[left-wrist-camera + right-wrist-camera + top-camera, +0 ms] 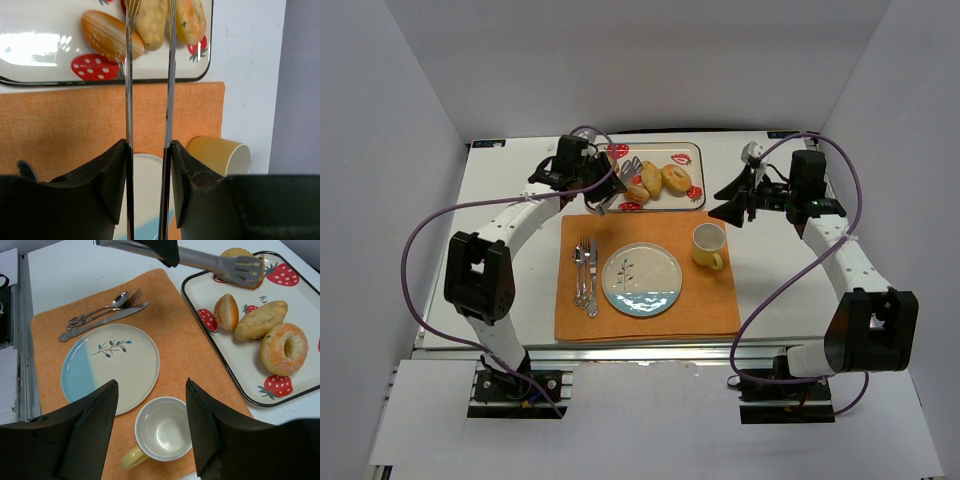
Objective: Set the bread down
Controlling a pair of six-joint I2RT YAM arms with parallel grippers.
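While the left gripper (149, 145) clamps the tongs (129, 75) above the tray (247, 355), the bread (285, 347) lies on the tray's right part, just right of the tong tips. The right gripper (152, 390) hangs parted and empty beyond the tray's right end.

You see the table (500, 165) from high above, while both wrist cameras look closely across the shared mat (60, 120) toward the tray (200, 292).

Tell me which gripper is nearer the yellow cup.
Right. The right gripper hangs open above the cup, just past its far side. The left gripper is well away at the left end of the tray, holding tongs.
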